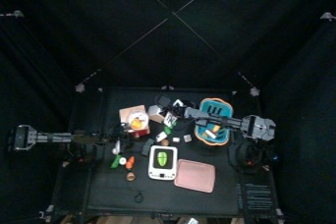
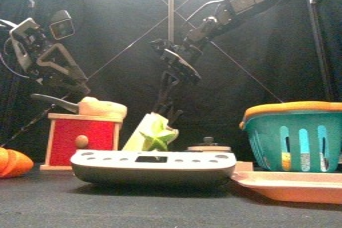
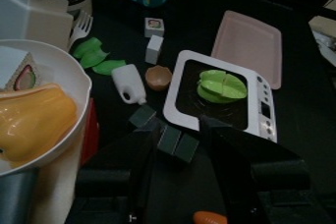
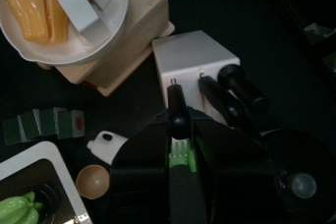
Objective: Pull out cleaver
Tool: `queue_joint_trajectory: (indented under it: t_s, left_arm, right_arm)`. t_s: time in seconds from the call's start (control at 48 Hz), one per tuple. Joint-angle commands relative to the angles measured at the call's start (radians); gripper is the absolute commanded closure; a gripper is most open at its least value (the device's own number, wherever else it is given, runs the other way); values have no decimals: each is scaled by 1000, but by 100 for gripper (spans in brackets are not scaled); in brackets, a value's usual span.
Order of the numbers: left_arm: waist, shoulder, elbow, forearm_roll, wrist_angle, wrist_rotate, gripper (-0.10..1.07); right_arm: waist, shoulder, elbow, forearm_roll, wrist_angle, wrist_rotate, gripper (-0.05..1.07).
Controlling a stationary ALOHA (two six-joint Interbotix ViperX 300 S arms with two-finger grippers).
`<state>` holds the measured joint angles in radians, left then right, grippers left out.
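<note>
R arm reaching across bench centre toward knife block [image 4: 197, 66], white block w/ black handles [image 4: 241, 92] sticking out, sitting mid-bench just beside the wooden box w/ plate [image 4: 73, 22] of food. Right gripper [image 4: 178, 120] hanging directly over block; jaws looking nearly closed around a thin dark blade/handle w/ a green bit below – can't tell for sure whether it's actually clamping anything, or whether that is the cleaver. Cleaver itself presumably one of the handles in block; not picking out which.

L arm resting by bench's left edge, left gripper [image 3: 178, 144] low over bench, jaws seeming apart w/ nothing between; grey cubes [image 3: 168, 135] and scale w/ green star fruit ahead of it.

Step in hand, my read: approach/grasp at block, pull not done yet. Next move calling for firm close on correct handle, then straight lift along slot axis so block isn't tipping or dragging toward the plate.
</note>
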<state>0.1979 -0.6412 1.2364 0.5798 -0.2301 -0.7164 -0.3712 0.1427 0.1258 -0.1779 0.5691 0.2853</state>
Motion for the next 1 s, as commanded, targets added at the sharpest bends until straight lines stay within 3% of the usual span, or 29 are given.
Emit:
queue_joint_trajectory:
  t_s: [0.0,0.458,0.979]
  left_arm:
    - [3,2,-11,0,-5,2,20]
    - [3,0,-11,0,-5,2,20]
    - [3,2,-11,0,-5,2,20]
  right_arm:
    - [-3,-54,-26,3,-5,3,63]
    - [0,-156,32,0,-15,5,63]
    - [28,-342,169,-44,-20,5,63]
